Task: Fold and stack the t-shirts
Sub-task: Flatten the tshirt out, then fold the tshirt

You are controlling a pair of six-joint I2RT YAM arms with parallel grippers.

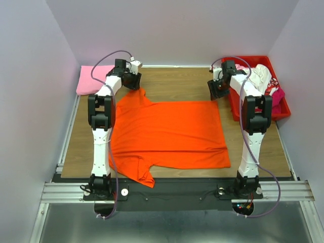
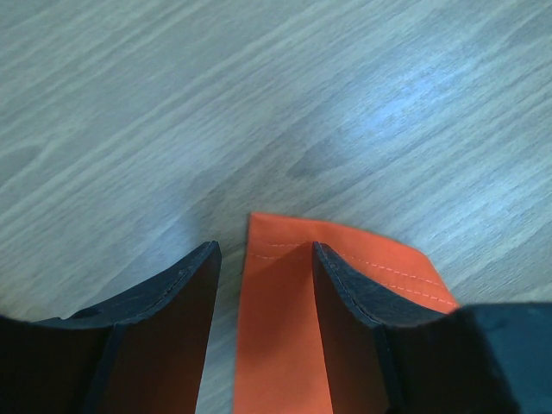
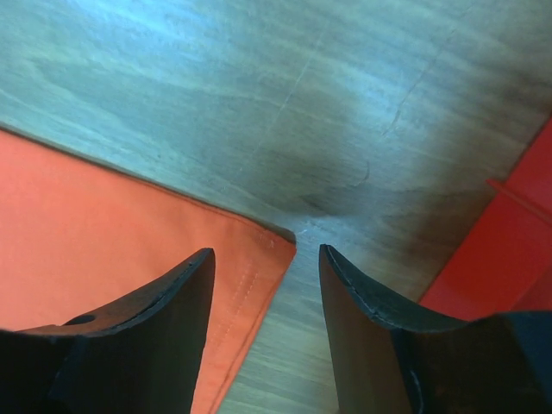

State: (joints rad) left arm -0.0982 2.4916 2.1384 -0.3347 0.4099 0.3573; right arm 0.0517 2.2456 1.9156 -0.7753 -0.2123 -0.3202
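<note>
Wrist views: jaws apart, orange t-shirt (image 2: 274, 345) between

This is looking like a robotics lab: plain white walls (image 1: 177, 25) are enclosing a wooden counter (image 1: 177, 83), and aluminium rails (image 1: 66, 191) are carrying the left arm (image 1: 101, 131) and the right arm (image 1: 253, 131).

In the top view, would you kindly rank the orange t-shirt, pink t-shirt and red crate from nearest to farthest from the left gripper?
1. Orange t-shirt, its sleeve right beneath the left gripper.
2. Pink t-shirt, far-left corner.
3. Red crate, far right.
</note>
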